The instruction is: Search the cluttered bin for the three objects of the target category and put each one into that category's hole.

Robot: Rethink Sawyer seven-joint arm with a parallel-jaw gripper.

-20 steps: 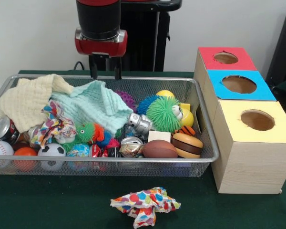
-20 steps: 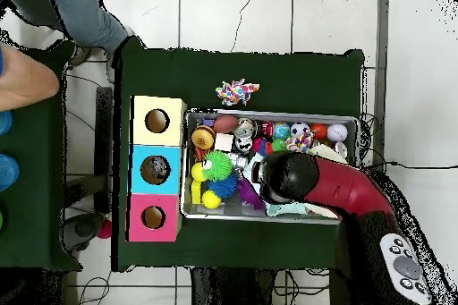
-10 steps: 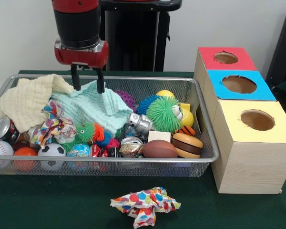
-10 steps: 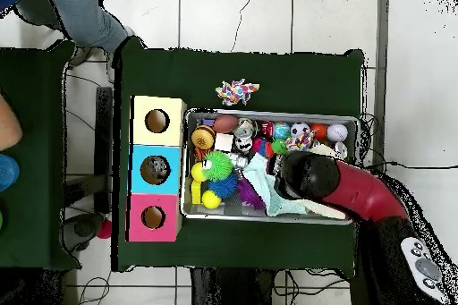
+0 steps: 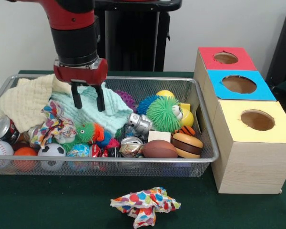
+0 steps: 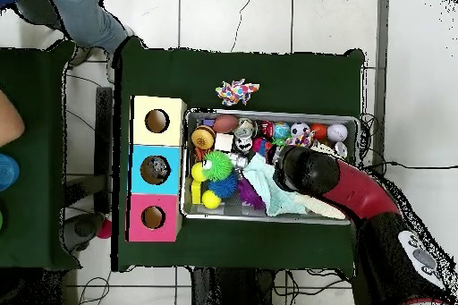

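Observation:
My gripper (image 5: 89, 107) is open, its two black fingers pointing down with their tips at the mint green cloth (image 5: 115, 109) in the wire bin (image 5: 133, 160). Left of it lies a cream cloth (image 5: 26, 99), and a multicoloured cloth (image 5: 55, 121) sits just below the gripper's left side. A polka-dot cloth (image 5: 145, 205) lies on the table in front of the bin. In the overhead view the arm's head (image 6: 300, 169) covers the fingers above the mint cloth (image 6: 267, 187); the polka-dot cloth (image 6: 237, 92) lies outside the bin.
Three boxes with holes stand right of the bin: red (image 5: 226, 58), blue (image 5: 239, 84), yellow (image 5: 257, 120). The bin also holds spiky balls (image 5: 163, 113), a football (image 5: 159, 149), cans (image 5: 5, 130), sports balls (image 5: 51, 152) and other toys. A person's legs (image 6: 85, 15) show at the overhead view's top left.
The arm has come left from the bin's back rim, then down and forward, so the open fingers now reach the mint cloth. Nothing in the bin has shifted.

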